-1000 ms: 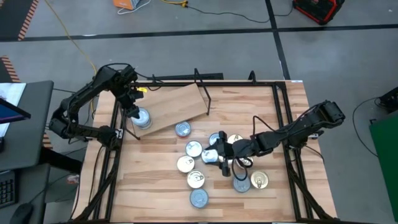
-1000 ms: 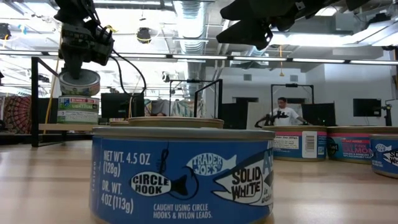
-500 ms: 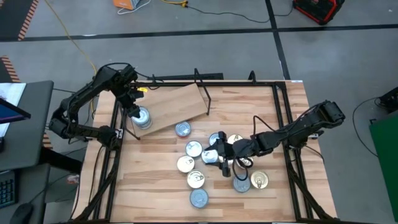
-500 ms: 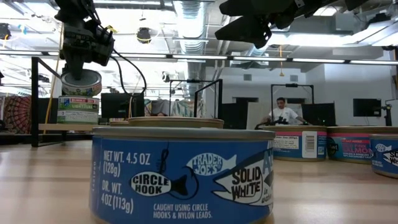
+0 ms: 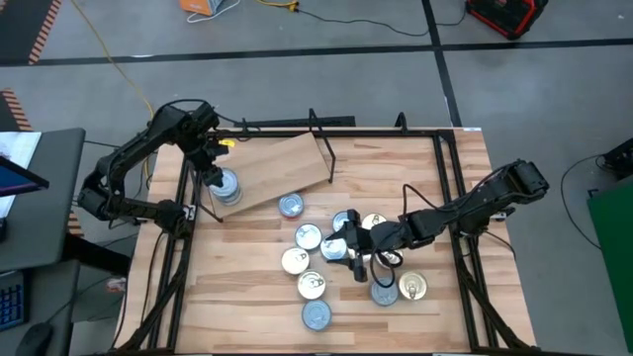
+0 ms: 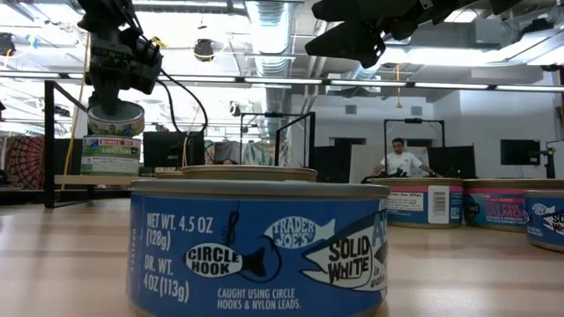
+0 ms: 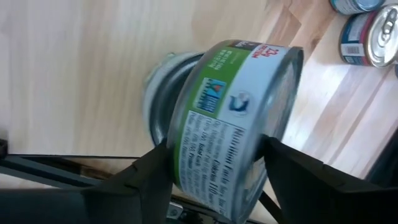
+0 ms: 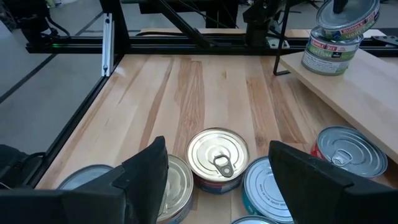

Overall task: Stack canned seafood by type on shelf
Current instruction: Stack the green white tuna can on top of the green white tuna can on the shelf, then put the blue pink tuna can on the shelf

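Green-and-white tin [image 7: 233, 124], blue tin [image 6: 256, 246]

The wooden surface [image 5: 247, 297] stands on a grey concrete floor [image 5: 326, 49] crossed by dark seams. A yellow cable [image 5: 99, 44] trails over the floor beyond the surface's far left corner, leaving the picture's top edge well left of an orange object. A red and black case [image 5: 506, 15] lies beyond the far right corner. Left of the surface sits a dark desk [image 5: 35, 198], and a green panel [image 5: 611, 222] stands to its right. Seen level across the surface, the room has a white wall [image 6: 458, 119], exposed ceiling ducts [image 6: 273, 18], dark monitors [image 6: 520, 151] and a person in a white shirt [image 6: 403, 160] seated far behind.
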Tool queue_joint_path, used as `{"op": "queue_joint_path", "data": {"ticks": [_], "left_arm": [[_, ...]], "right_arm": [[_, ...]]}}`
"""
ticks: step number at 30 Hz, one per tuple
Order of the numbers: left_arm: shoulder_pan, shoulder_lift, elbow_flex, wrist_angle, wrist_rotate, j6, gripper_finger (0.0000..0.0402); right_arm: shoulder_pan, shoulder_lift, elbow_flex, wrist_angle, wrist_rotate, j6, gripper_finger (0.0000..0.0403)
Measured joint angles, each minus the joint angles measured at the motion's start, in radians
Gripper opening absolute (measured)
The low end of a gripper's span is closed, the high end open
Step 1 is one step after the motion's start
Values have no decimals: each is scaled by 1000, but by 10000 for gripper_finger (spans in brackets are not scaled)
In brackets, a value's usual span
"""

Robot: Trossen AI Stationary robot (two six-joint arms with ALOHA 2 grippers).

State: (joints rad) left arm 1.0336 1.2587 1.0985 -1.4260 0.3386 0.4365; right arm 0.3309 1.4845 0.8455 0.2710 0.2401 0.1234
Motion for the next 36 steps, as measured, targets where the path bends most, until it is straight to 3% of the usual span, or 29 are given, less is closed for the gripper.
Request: {"op": "queue_joint_path", "data": {"ticks": [7,21,30,36], "left_arm": [[0,0,0,5,-52,-14,274],[0,1,6,-21,-90,18,277],[-14,0,188,19,-97,-1,277],[-121,-35,238,154,-19,-48,277]], "right_arm": [[0,0,0,0,0,0,301],[-6,0,0,0,-2,2,301],[-30,0,0,-1,-4,-8,301],[-40,-28,-2,-94,-5,-13,301]]}}
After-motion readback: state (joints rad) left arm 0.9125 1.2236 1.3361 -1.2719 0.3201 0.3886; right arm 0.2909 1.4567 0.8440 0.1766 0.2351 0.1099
